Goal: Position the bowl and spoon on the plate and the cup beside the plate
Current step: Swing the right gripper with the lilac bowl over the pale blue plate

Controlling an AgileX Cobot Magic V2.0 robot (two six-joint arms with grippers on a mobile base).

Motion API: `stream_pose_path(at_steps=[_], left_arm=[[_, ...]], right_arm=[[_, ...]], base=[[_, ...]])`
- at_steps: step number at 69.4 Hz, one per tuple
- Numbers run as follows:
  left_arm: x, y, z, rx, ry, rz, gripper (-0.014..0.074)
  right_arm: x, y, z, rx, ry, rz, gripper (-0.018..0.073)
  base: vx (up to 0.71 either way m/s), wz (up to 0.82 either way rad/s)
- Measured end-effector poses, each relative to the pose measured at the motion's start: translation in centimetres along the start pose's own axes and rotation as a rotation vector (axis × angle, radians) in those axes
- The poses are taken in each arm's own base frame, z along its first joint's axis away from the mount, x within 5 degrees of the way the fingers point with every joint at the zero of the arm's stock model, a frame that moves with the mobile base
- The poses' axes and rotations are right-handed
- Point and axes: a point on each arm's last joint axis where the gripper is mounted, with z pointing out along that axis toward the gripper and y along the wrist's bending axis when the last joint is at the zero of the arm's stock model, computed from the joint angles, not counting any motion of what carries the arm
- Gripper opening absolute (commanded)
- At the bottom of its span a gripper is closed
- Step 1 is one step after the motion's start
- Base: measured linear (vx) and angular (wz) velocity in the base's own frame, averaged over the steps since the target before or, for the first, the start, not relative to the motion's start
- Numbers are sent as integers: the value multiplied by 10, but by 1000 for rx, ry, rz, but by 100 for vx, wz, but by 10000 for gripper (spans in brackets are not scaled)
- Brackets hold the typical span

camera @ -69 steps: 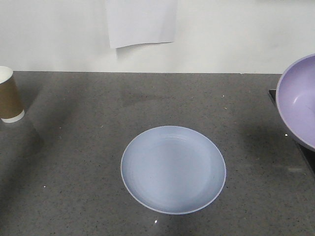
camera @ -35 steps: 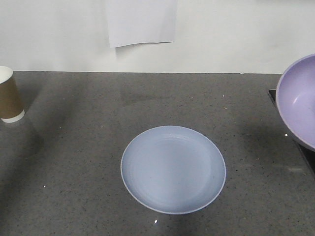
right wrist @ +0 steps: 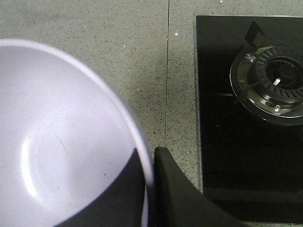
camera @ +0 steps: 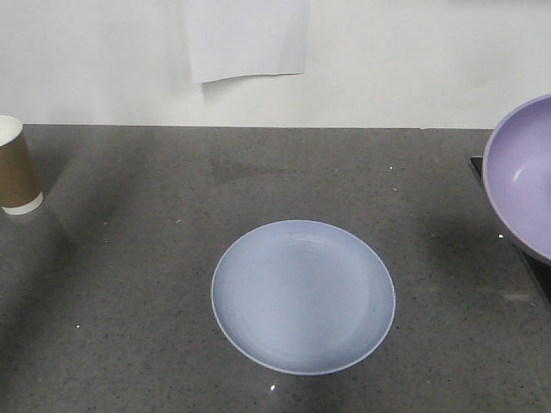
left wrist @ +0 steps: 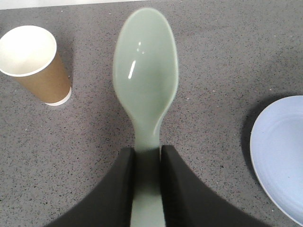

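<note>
Grey countertop [camera: 129, 284] is seen open round the plate [camera: 303, 297], cup [camera: 17, 176] at its left edge, bowl [camera: 521, 176] tilted at right. The spoon [left wrist: 146, 80] is pinched by its handle in the left gripper [left wrist: 147, 152], over the counter between cup and plate. The bowl is clamped at its rim by the right gripper [right wrist: 150, 158], beside a hob [right wrist: 251, 118].

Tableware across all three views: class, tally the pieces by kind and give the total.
plate: 1
bowl: 1
cup: 1
spoon: 1
Total: 4
</note>
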Motion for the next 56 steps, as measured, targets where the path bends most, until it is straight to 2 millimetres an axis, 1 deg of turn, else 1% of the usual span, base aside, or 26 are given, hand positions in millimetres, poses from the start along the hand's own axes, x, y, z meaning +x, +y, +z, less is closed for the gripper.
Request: stream_pose_path(at_steps=[56], left_arm=[[-1, 2, 0, -27, -6, 34, -7]], right_arm=[[0, 1, 0, -8, 0, 3, -3]], base=[[0, 0]])
